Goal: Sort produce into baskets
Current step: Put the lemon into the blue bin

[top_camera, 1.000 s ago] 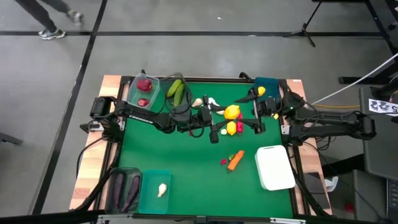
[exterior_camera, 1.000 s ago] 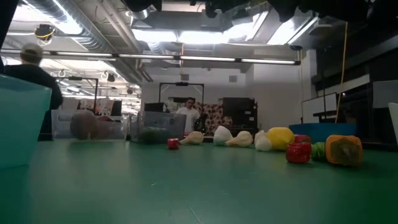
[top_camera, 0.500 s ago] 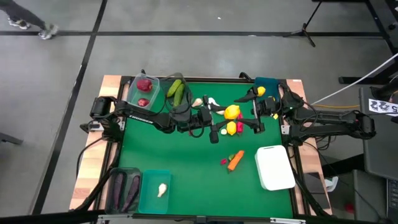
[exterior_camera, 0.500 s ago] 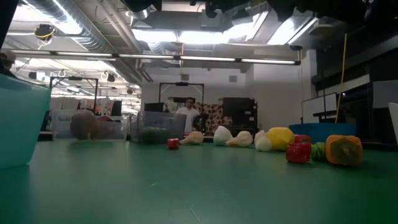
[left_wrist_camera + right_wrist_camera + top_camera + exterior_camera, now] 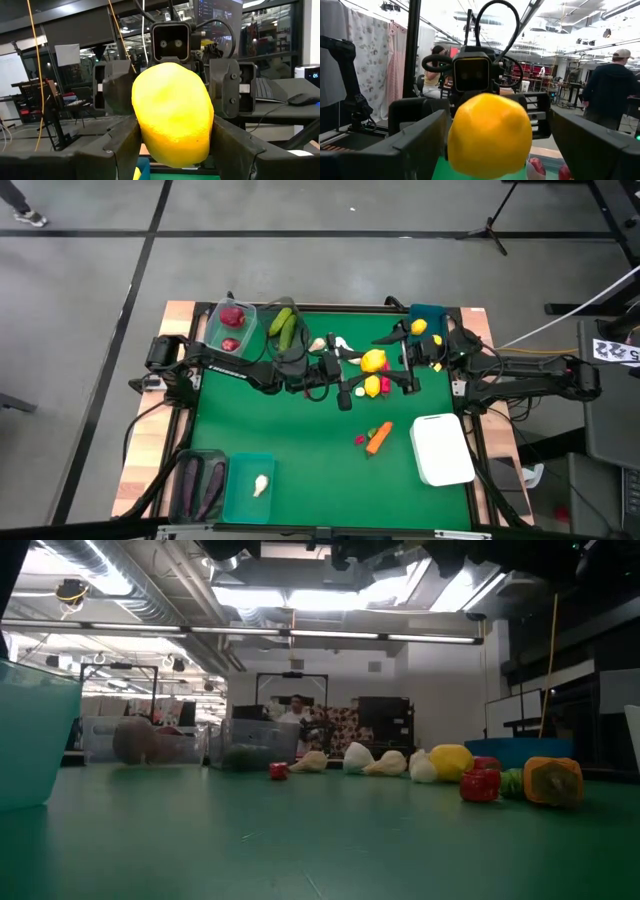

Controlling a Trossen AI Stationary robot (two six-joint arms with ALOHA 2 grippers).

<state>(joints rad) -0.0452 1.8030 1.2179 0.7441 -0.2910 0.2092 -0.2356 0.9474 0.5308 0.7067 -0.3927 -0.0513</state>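
Observation:
My left gripper [image 5: 360,387] reaches in from the table's left and is shut on a yellow lemon [image 5: 372,385] over the middle of the green table. My right gripper [image 5: 393,378] faces it from the right, open. Its two fingers [image 5: 427,135] stand wide apart on either side of the same lemon [image 5: 490,135] without touching it. A second lemon [image 5: 373,360] lies on the table just nearer, beside several white garlic bulbs [image 5: 340,342]. A third lemon [image 5: 418,327] lies in the blue basket [image 5: 432,313]. My left gripper pinches the lemon by its two opposite sides [image 5: 142,135] between its two fingers [image 5: 122,142]. The fingers lie level and come from the table's left. The lemon fills the gap between them and sticks out past the fingertips, lifted clear of the table.
A carrot [image 5: 378,438] and a red pepper [image 5: 360,440] lie near the middle. A white tray [image 5: 442,448] stands at the near right. A clear basket [image 5: 232,325] of red fruits and a cucumber basket [image 5: 285,325] stand far left. A grey eggplant tub [image 5: 200,480] and a teal garlic tub [image 5: 250,485] stand near left.
My right gripper has moved a little toward the table's left, closer around the lemon that my left gripper holds. The lemon and my left gripper have stayed where they were.

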